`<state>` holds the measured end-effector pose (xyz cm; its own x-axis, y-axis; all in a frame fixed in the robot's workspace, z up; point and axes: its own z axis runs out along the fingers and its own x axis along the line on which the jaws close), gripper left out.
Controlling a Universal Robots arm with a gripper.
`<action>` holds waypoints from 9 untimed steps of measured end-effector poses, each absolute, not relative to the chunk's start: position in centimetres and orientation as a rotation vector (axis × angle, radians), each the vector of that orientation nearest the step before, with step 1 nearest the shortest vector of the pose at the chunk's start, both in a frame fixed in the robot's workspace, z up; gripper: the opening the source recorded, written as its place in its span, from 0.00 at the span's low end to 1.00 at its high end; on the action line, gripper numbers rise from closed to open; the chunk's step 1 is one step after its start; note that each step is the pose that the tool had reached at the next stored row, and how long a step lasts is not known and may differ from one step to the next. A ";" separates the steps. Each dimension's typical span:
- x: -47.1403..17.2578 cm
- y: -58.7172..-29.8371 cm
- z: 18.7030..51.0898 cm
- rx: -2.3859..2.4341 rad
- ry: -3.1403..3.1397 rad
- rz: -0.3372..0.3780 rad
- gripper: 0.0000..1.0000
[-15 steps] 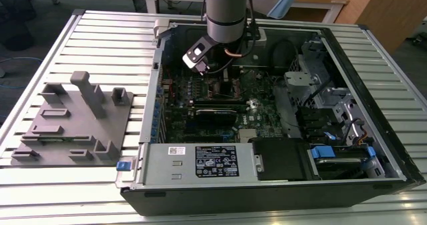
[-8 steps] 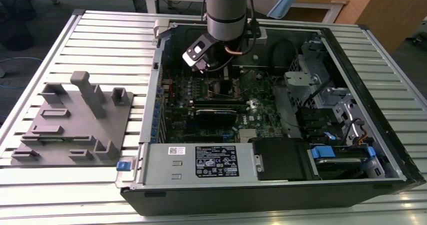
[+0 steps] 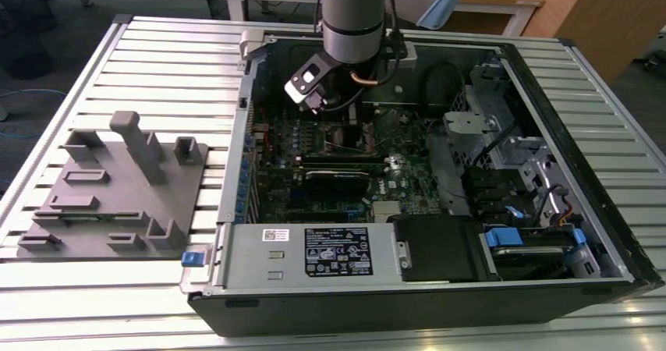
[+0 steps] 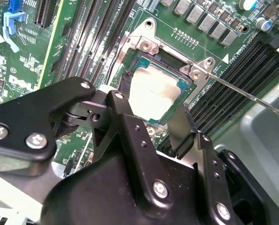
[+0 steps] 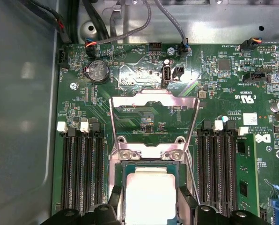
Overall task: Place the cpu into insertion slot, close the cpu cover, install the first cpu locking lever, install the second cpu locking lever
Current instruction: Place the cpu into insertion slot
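Observation:
The cpu (image 5: 149, 199) (image 4: 151, 86), a square chip with a silver-grey top, lies flat in the insertion slot (image 5: 149, 165), whose dark rim shows around it. My gripper (image 5: 151, 190) (image 4: 154, 101) straddles the chip, with one black finger (image 5: 117, 194) against each of two opposite edges. The cpu cover (image 5: 153, 100), a silver frame with a square window, is flipped open and lies back on the board beyond its hinge screws. A thin wire locking lever (image 4: 252, 97) sticks out sideways from the socket. In the exterior view the gripper (image 3: 331, 121) hangs low over the motherboard inside the open computer case (image 3: 582, 171).
Long black memory slots (image 5: 81, 173) (image 5: 219, 168) flank the socket on both sides. Cables (image 5: 130, 28) run along the case wall behind the board. A grey holder block (image 3: 115, 195) stands on the slatted table at the exterior view's left. The power supply (image 3: 312, 253) fills the case's near edge.

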<state>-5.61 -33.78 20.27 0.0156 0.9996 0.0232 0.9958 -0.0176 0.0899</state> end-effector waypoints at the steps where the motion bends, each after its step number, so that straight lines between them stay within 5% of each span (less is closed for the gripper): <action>1: -5.6 -33.8 20.3 2.204 2.168 0.123 0.57; 9: -5.6 -33.8 20.3 2.204 2.168 0.123 0.27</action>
